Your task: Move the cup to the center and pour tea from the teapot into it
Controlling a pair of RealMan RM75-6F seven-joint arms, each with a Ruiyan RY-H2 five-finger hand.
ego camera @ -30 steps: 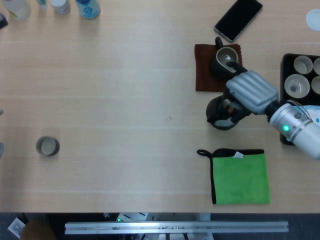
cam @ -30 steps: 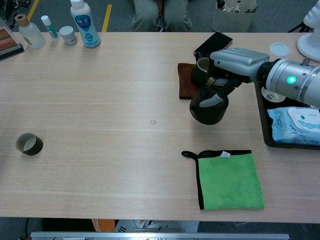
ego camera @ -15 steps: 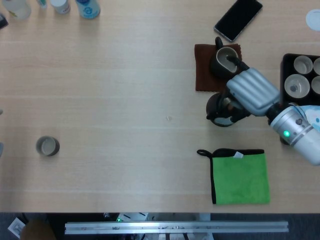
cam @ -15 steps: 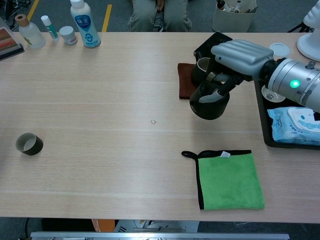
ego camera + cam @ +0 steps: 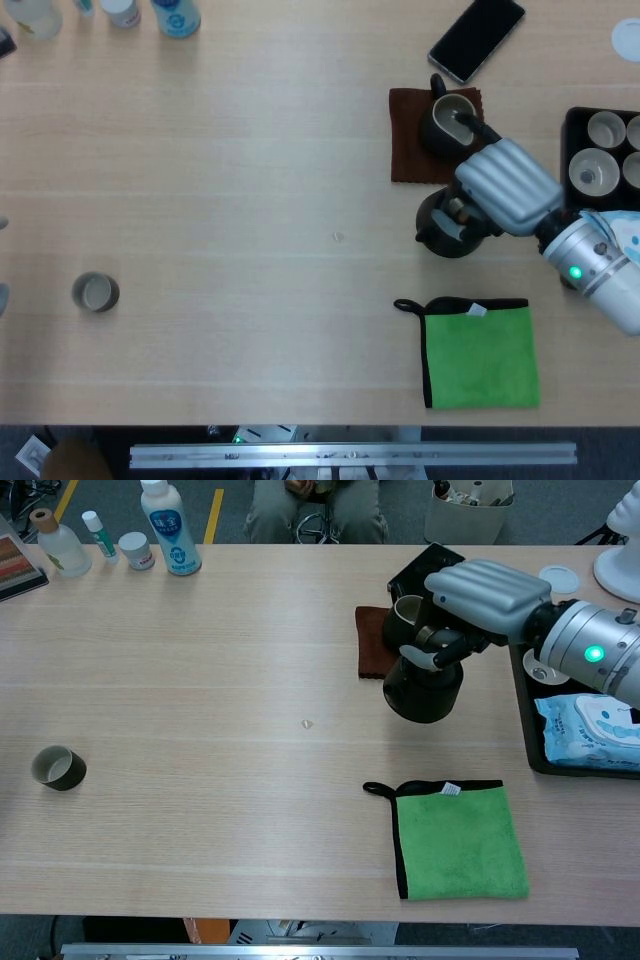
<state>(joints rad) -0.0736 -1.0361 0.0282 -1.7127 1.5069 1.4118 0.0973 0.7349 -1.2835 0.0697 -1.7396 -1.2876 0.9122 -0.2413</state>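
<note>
A small dark cup point(image 5: 95, 292) point(image 5: 58, 768) stands alone near the table's left edge, close to my left hand's fingertips. The dark round teapot point(image 5: 445, 225) point(image 5: 422, 685) is right of the table's middle, just in front of a brown mat point(image 5: 405, 140) point(image 5: 368, 640). My right hand point(image 5: 505, 185) point(image 5: 480, 590) reaches over the teapot from the right and grips it at the top, its fingers curled around the handle. I cannot tell whether the pot touches the table. My left hand's fingertips show at the left edge of the head view.
A dark pitcher point(image 5: 450, 118) point(image 5: 403, 620) sits on the brown mat behind the teapot. A green cloth point(image 5: 478, 355) point(image 5: 458, 840) lies near the front edge. A black tray point(image 5: 572, 125) with white cups is at the right, a phone point(image 5: 476, 38) behind, bottles point(image 5: 168, 528) at back left.
My right hand has risen slightly, with the teapot in almost the same place. The cup has not moved.
</note>
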